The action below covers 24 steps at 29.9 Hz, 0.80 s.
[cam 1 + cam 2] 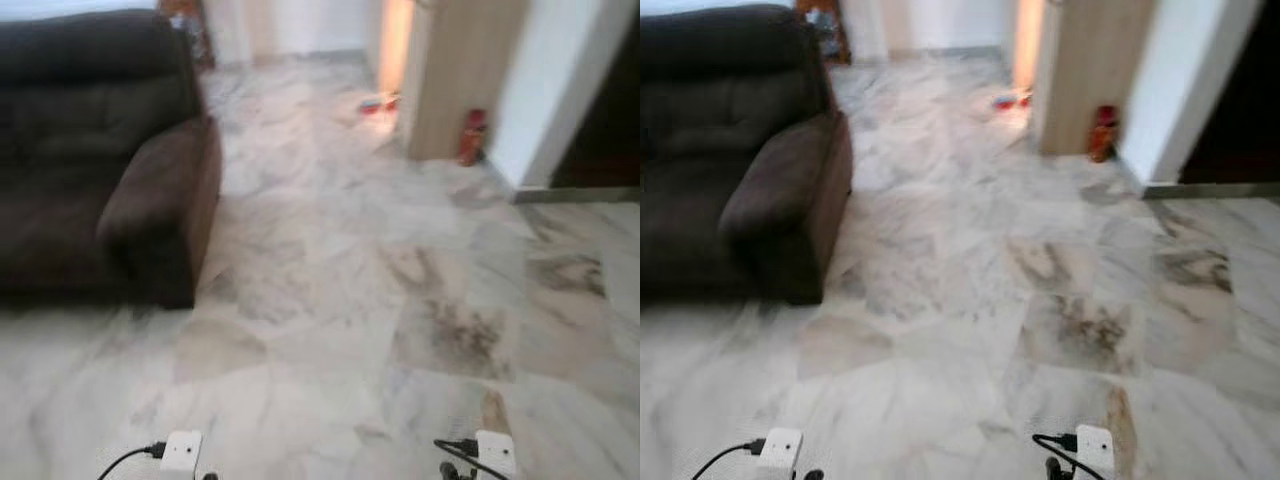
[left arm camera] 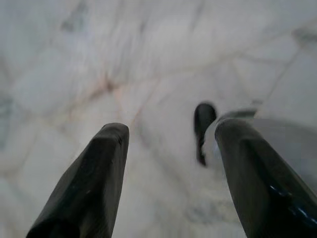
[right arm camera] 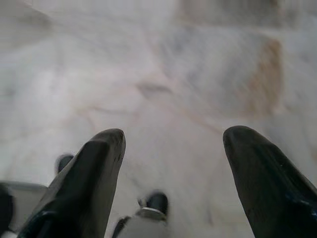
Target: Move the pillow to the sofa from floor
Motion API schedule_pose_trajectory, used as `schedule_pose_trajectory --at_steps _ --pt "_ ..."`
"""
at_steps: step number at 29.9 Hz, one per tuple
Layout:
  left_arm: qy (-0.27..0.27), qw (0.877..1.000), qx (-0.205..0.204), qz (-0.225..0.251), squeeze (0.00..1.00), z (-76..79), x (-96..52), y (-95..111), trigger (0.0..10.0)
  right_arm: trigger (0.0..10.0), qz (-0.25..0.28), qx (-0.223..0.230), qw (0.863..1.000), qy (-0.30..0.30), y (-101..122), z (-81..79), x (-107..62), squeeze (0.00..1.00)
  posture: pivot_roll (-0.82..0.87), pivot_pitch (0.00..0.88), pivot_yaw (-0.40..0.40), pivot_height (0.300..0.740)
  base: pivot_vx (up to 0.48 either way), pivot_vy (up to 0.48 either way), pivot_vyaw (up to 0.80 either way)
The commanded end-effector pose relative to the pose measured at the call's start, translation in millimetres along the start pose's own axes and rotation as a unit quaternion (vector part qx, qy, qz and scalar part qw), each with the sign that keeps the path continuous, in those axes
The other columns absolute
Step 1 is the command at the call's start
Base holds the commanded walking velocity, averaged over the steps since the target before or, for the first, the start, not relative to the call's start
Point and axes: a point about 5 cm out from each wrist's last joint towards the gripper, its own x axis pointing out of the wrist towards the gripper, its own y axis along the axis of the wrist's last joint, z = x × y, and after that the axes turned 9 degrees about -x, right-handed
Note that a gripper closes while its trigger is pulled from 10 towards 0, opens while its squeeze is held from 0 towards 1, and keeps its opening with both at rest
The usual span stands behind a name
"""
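Both the left gripper and right gripper hang spread and empty over marble floor right of the sofa, so the pillow's pickup and placing remain undone.

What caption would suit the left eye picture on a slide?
A dark brown sofa beside bare marble floor, a red bottle by the far wall.

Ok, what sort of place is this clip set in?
Most likely a home living room. A dark brown sofa stands on a marble tile floor, with a wooden panel and a dark doorway beyond. Both grippers hang open over the bare floor.
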Motion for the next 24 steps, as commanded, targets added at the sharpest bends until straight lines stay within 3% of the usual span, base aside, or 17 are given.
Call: schedule_pose_trajectory --at_steps 1,24 --pt "-0.004 1.0 0.005 0.003 0.0 2.8 0.9 2.9 10.0 10.0 -0.012 0.001 1.0 -0.006 -7.9 5.4 -2.5 0.0 0.04 0.0 -0.019 0.74 0.0 0.0 0.8" --pt "-0.007 1.0 -0.01 0.005 0.0 3.5 0.8 2.7 10.0 10.0 -0.013 -0.001 1.0 -0.005 -7.9 5.3 -2.5 0.0 0.04 0.0 -0.018 0.74 0.0 0.0 0.77"
